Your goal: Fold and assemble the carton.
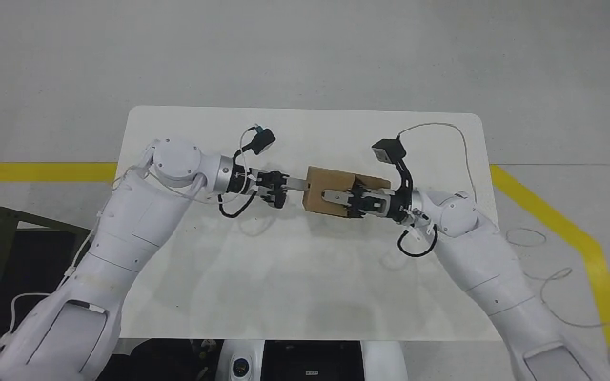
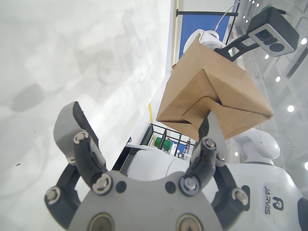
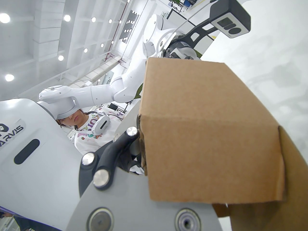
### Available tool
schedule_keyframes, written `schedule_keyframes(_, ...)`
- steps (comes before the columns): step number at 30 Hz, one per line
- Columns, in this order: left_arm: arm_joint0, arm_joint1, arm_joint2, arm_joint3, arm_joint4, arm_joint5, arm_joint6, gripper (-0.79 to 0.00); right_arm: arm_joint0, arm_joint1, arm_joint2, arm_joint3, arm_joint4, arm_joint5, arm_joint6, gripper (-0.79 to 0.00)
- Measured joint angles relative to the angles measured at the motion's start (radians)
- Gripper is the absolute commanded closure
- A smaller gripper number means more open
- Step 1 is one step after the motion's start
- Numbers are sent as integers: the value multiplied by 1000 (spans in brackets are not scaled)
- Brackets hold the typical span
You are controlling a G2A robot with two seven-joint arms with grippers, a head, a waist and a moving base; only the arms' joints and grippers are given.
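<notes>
Carton [image 1: 319, 182] in right pincer [image 1: 339, 198], apparently touching spread left pincer [image 2: 144, 112].

I'm getting bright, even overhead light. In the top view the white table [image 1: 315, 133] is close to washed out, with a pale sheen on it from 5 to 7 o'clock of the carton [image 1: 319, 179]. On the left wrist view round ceiling lamps [image 2: 290, 108] flare as small hot spots beyond the carton, and the tabletop mirrors hazy shapes. On the right wrist view more lamps blow out, and straight lines bow toward the frame edges.
</notes>
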Motion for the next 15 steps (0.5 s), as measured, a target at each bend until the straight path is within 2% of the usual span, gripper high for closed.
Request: schedule_keyframes(15, -13, -23, 37, 50, -69, -42, -6, -785, 7, -12, -7, 19, 32, -8, 18, 0)
